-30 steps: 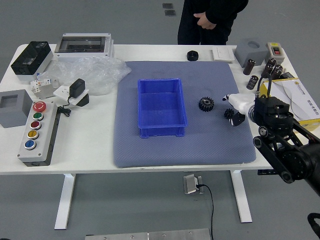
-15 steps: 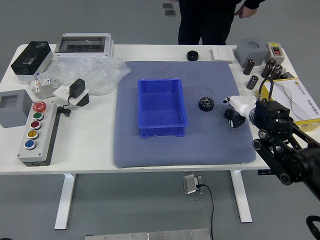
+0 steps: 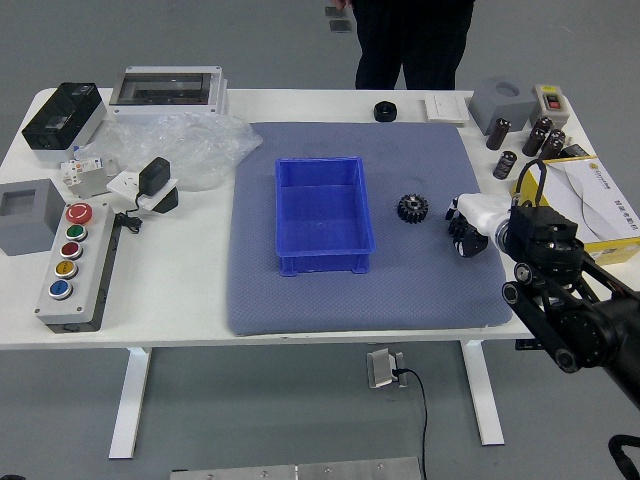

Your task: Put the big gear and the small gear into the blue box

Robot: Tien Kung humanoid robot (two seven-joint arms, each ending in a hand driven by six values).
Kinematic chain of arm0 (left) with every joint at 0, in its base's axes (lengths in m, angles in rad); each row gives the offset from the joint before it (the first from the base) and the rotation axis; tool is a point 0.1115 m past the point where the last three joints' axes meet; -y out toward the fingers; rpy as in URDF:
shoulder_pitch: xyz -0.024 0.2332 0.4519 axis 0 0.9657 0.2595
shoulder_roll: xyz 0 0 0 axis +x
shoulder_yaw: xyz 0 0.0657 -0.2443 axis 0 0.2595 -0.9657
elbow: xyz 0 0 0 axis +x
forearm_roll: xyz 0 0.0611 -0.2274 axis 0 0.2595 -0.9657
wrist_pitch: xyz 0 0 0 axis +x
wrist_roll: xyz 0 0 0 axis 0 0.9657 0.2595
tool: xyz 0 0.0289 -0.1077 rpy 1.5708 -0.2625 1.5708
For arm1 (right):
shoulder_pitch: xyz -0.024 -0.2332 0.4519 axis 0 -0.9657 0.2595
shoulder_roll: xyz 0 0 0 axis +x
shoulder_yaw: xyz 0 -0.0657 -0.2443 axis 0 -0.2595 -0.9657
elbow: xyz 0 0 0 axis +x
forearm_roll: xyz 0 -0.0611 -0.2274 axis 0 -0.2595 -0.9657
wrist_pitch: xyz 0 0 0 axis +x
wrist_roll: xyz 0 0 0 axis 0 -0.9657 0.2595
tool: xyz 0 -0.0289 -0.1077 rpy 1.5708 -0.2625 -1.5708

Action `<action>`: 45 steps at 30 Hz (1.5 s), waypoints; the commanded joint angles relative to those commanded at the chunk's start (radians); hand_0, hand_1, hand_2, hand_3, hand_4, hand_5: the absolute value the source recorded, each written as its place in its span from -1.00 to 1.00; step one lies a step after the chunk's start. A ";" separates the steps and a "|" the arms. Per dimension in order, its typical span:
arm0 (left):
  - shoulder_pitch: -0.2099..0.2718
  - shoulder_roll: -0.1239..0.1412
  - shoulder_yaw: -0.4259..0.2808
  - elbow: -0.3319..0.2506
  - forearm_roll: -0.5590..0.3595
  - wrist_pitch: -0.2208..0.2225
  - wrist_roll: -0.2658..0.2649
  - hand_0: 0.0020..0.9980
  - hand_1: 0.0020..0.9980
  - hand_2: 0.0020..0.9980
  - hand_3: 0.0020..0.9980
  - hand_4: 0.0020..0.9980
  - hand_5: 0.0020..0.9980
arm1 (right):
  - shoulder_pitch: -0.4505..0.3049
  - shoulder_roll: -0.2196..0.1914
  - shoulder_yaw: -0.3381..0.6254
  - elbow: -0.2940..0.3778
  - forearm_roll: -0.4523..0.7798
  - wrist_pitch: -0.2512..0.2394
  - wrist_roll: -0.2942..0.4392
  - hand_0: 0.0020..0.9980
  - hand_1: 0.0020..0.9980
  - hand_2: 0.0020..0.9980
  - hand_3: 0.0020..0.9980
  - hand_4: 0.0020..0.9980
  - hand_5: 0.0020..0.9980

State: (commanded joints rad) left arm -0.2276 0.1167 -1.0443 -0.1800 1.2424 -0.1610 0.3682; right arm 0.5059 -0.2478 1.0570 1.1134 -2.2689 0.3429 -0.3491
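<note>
The right hand (image 3: 478,219) has advanced, now covering most of the small gear (image 3: 457,227) for pickup, pinch indeterminable; the big gear (image 3: 412,208) remains beside the blue box (image 3: 320,220), awaiting placement.

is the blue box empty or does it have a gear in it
Empty: its blue floor shows bare, and the big gear lies outside the blue box.

The robot's right arm (image 3: 592,325) is glossy black, built of rounded, bulky segments; round joint caps (image 3: 523,272) with pale rims stud it; a thin black cable (image 3: 541,168) loops above the forearm; the right hand (image 3: 474,222) has a smooth white shell and black parts; the person (image 3: 412,45) wears black clothing.
</note>
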 joint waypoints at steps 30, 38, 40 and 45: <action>-0.006 -0.003 0.000 0.000 -0.001 0.000 0.001 0.66 0.59 0.58 0.51 0.30 -0.28 | 0.005 0.003 0.012 -0.003 0.000 -0.095 0.004 0.17 -0.09 -0.06 -0.05 0.06 -0.76; -0.004 0.003 0.000 0.000 -0.004 0.001 0.000 0.66 0.59 0.57 0.51 0.30 -0.28 | 0.033 -0.017 0.033 0.085 0.000 -0.086 -0.008 0.16 -0.09 -0.06 -0.05 0.07 -0.76; -0.004 0.006 -0.001 0.000 -0.004 0.002 0.000 0.66 0.59 0.57 0.51 0.30 -0.28 | 0.046 -0.020 0.037 0.118 0.000 -0.081 -0.011 0.16 -0.09 -0.07 -0.06 0.07 -0.75; -0.003 0.012 -0.003 0.000 -0.004 0.002 -0.001 0.66 0.59 0.57 0.51 0.30 -0.28 | 0.086 -0.013 0.035 0.188 0.000 -0.073 -0.015 0.16 -0.09 -0.07 -0.06 0.07 -0.75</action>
State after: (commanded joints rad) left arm -0.2308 0.1288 -1.0472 -0.1800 1.2385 -0.1588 0.3676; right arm 0.5920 -0.2609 1.0924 1.3017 -2.2689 0.2696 -0.3637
